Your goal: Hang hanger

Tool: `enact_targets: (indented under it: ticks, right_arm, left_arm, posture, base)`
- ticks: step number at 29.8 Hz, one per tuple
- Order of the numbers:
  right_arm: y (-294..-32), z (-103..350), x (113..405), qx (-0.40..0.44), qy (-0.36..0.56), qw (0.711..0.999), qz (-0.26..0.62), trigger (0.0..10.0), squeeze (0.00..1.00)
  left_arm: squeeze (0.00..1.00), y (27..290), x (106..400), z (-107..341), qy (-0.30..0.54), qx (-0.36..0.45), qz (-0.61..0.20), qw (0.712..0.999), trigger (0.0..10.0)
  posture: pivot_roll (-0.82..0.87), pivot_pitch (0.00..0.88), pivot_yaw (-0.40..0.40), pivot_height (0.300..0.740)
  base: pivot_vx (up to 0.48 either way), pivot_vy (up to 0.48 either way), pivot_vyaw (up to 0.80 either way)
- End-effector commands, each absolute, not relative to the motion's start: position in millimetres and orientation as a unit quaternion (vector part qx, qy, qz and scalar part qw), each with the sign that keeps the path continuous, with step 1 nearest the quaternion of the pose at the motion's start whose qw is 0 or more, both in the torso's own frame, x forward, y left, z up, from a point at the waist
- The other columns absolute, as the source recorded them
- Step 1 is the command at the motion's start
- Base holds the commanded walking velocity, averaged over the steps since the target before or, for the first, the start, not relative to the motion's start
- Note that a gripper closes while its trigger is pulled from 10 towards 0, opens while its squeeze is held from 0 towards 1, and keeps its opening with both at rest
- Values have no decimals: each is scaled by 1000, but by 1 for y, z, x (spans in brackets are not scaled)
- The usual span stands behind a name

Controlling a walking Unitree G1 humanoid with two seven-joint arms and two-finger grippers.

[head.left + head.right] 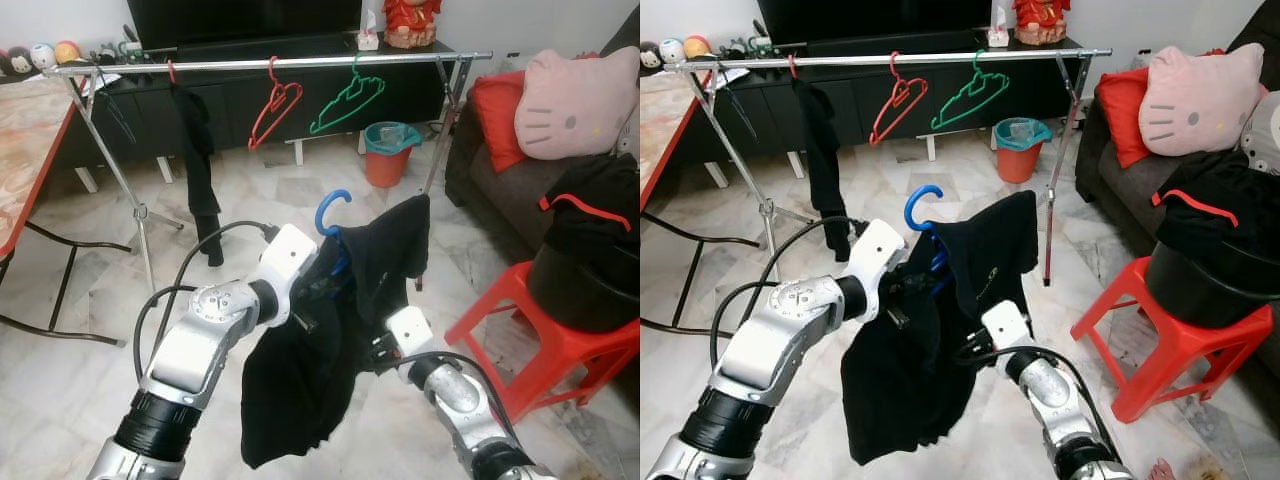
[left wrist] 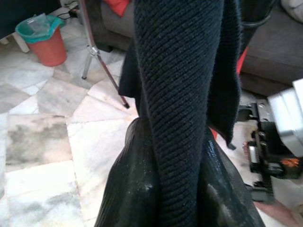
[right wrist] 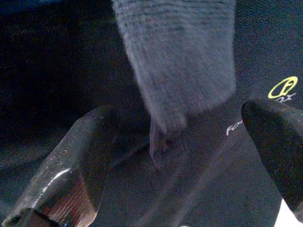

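Now, the blue hanger (image 1: 333, 205) sits well short of the clothes rail (image 1: 300, 63), draped in a black garment (image 1: 330, 330) that swallows all but its hook. The left gripper (image 2: 165, 198) is clamped on the dark cloth, its fingers (image 2: 128, 189) pressed tight either side of a knitted fold. The right gripper (image 3: 184, 142), lower and further from the rail, has its fingers (image 3: 75, 156) spread apart against the fabric. On the rail hang a red hanger (image 1: 272, 105) and a green hanger (image 1: 348, 98).
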State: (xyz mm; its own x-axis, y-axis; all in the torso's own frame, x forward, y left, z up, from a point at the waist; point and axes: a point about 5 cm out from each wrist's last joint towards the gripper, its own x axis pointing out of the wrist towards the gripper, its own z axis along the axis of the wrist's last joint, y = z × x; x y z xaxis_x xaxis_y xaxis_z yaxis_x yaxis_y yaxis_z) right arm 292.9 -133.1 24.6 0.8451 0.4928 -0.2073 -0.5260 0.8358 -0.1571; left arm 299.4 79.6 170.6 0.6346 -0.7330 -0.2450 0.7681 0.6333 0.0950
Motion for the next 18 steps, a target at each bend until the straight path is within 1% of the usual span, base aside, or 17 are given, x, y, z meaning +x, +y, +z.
enact_targets:
  ticks: [1,6,12,14,16,17,18]
  right_arm:
    - [-136,30,299,-103,75,959,253,10000,0]
    - [-139,31,301,-108,75,963,235,10000,0]
    - [-142,30,302,-110,78,967,218,10000,0]
    - [-142,31,303,-108,77,969,208,10000,0]
    - [-142,31,303,-107,76,970,206,10000,0]
    - [-142,31,303,-109,75,970,203,549,0]
    - [-143,32,304,-110,75,971,200,549,0]
  left_arm:
    - [0,73,296,188,57,96,-440,891,10000]
    - [0,71,289,187,64,103,-460,880,10000]
    - [0,73,283,184,78,109,-468,873,10000]
    - [0,75,277,177,100,132,-482,861,10000]
    - [0,75,277,176,102,131,-482,860,10000]
    - [0,75,277,176,104,133,-481,860,10000]
    - [0,75,277,175,106,134,-479,861,10000]
  posture:
    - [25,0,-3,740]
    - [27,0,-5,740]
    - [34,0,-8,740]
    - [38,0,-10,740]
    - [38,0,-10,740]
    - [38,0,-10,740]
    - [38,0,-10,740]
  base:
    - [0,0,0]
    - [0,0,0]
    - [0,0,0]
    - [0,0,0]
    - [0,0,0]
    - [0,0,0]
    - [0,0,0]
